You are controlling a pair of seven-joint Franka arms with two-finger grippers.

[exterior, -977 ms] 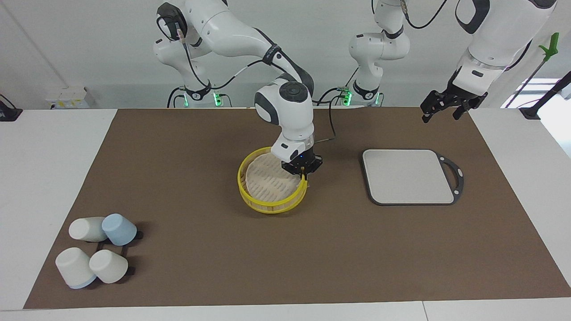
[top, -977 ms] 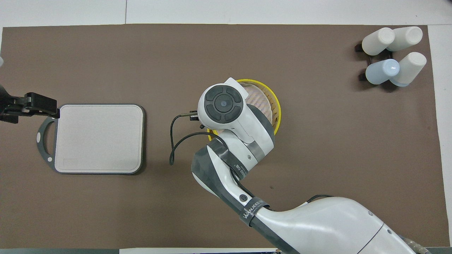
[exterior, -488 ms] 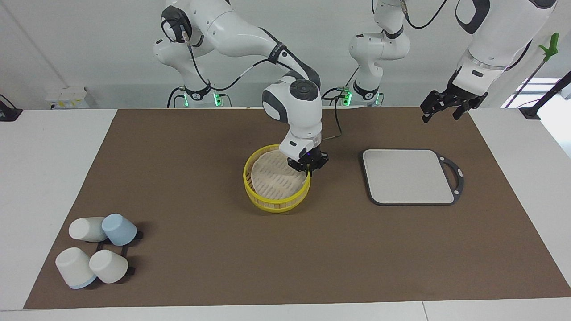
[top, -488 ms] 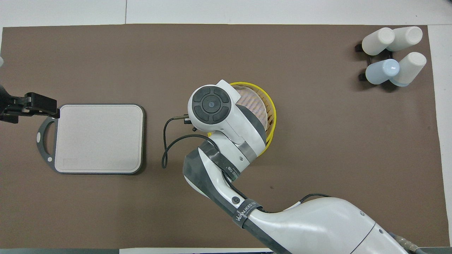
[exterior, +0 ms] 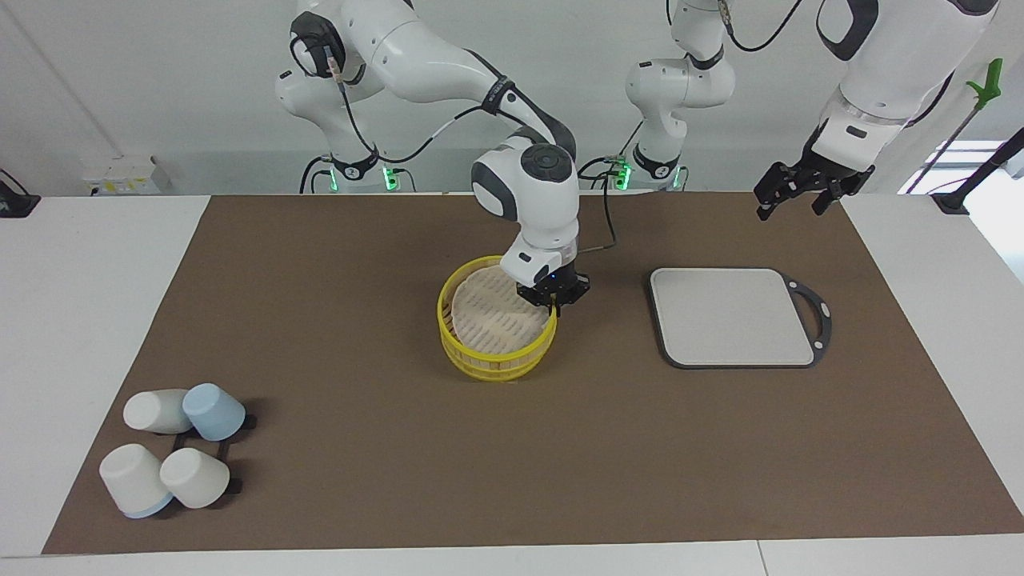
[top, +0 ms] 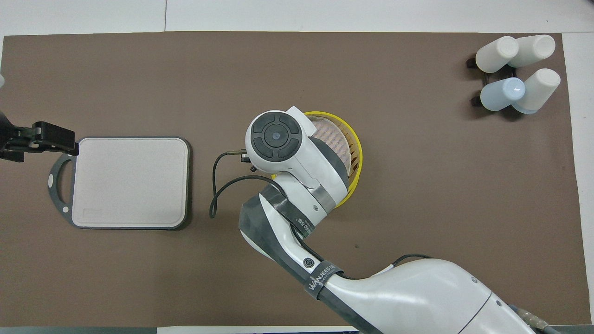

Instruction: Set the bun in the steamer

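fingers (exterior: 553, 308) of right gripper (exterior: 552, 307) clamped on steamer (exterior: 497, 330) rim | steamer tilted on counter (exterior: 320, 320) | left gripper (exterior: 788, 194) waits above counter edge, fingers apart

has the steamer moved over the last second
Yes. The steamer has slid toward the grey board, at the left arm's end of the table, pulled by the right tool at its rim. The gap to the board has narrowed.

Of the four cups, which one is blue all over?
The blue cup, the one of the four cups nearest the steamer. The other three cups are white, one with a blue rim.
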